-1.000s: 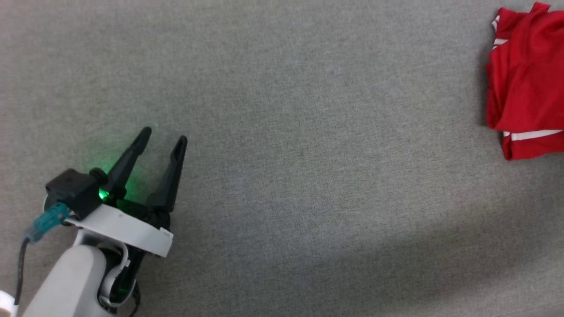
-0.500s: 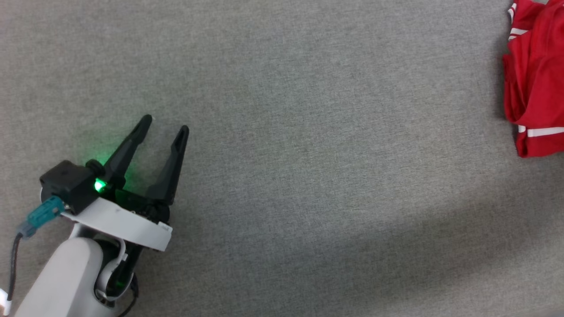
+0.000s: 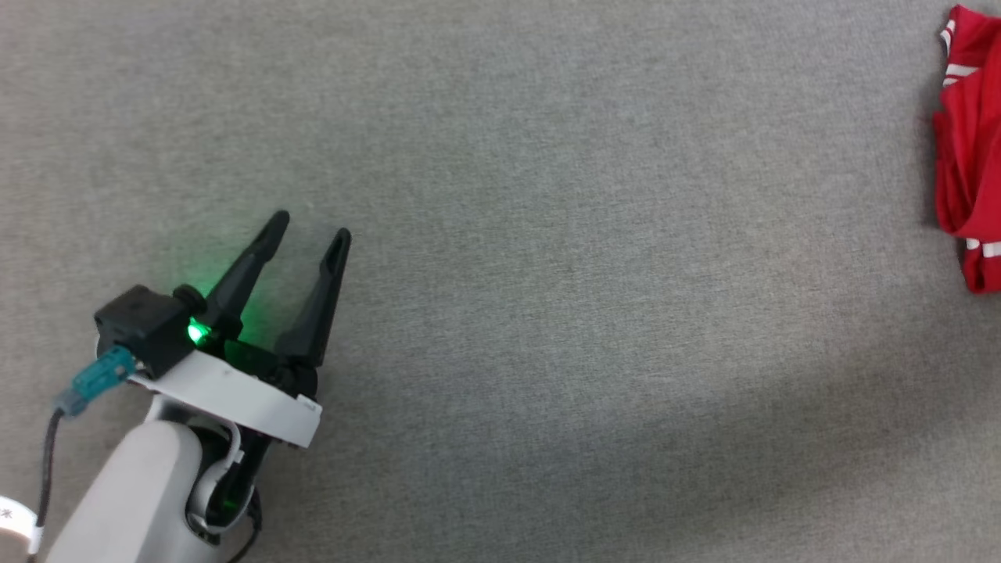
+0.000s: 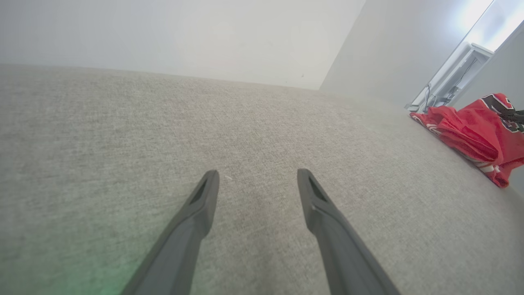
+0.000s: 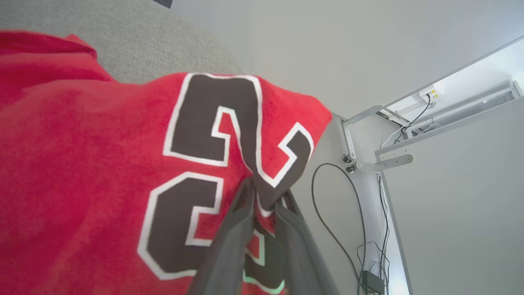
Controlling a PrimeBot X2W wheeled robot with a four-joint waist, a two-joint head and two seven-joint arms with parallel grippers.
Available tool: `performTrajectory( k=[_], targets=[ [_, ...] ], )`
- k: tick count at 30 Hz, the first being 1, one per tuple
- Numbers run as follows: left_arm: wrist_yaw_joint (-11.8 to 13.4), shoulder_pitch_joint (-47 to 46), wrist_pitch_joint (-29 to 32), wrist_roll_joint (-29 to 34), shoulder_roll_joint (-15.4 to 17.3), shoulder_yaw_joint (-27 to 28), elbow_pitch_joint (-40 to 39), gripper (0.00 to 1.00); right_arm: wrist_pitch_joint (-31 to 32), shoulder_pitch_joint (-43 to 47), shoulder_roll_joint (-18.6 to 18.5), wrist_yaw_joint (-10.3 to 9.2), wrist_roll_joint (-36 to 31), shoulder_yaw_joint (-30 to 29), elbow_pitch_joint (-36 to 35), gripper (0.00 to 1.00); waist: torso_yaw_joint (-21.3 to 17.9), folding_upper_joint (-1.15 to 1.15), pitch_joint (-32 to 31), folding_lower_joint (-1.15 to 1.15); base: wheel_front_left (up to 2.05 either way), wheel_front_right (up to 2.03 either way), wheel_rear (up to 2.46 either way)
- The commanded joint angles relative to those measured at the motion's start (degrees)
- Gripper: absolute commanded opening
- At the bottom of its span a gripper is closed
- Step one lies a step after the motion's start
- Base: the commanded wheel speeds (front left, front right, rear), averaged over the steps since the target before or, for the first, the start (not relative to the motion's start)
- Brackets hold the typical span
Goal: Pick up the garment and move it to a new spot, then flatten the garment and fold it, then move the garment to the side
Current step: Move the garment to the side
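A grey woven surface point(image 3: 547, 195) is laid out below. The garment point(image 3: 966, 156), red with white stripe trim, is seen bunched at its far right edge. The left gripper point(image 3: 310, 227) is held spread and empty, well apart from it. In the right wrist view, black white-edged numerals are revealed, and a fold is pinched by the right gripper point(image 5: 265, 192).
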Motion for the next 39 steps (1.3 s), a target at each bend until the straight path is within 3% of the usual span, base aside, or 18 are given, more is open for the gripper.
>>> performTrajectory(
  k=[1,2,12,24,32,39],
  targets=[
    [-0.08,1.27,-0.09,-0.44,-0.14,-0.24,1.37,1.00,-0.64,-0.52,-0.11,-0.09,-0.55,-0.44,0.65,0.77,0.87,0.00,-0.94,0.00,0.00,0.00,0.00],
    [-0.08,1.36,-0.29,-0.55,-0.31,-0.40,1.59,1.00,-0.86,-0.59,-0.09,-0.09,-0.69,-0.86,1.19,1.00,1.20,0.00,-1.35,0.00,0.00,0.00,0.00],
    [-0.14,2.67,-2.37,-1.50,-1.95,-1.02,3.91,1.00,-1.81,0.97,-0.38,-0.09,-2.94,-3.30,3.34,1.00,4.77,0.00,-7.86,0.00,0.00,0.00,0.00],
    [-0.19,7.45,-3.48,-2.95,-3.37,-0.36,6.95,1.00,-5.79,5.10,4.00,-0.08,0.75,-7.32,2.96,1.00,8.96,0.00,-18.64,0.00,0.00,0.00,0.00],
    [-0.21,10.94,-3.70,-2.79,-3.57,0.50,8.82,1.00,-7.41,11.95,9.33,-0.08,4.38,-8.13,-3.42,1.00,11.28,0.00,-24.99,0.00,0.00,0.00,0.00],
    [-0.22,14.30,-3.76,-2.00,-3.59,2.71,9.26,1.00,-7.50,21.58,12.81,-0.08,5.98,-10.37,-13.80,1.00,13.22,0.00,-29.48,0.00,0.00,0.00,0.00]
  ],
)
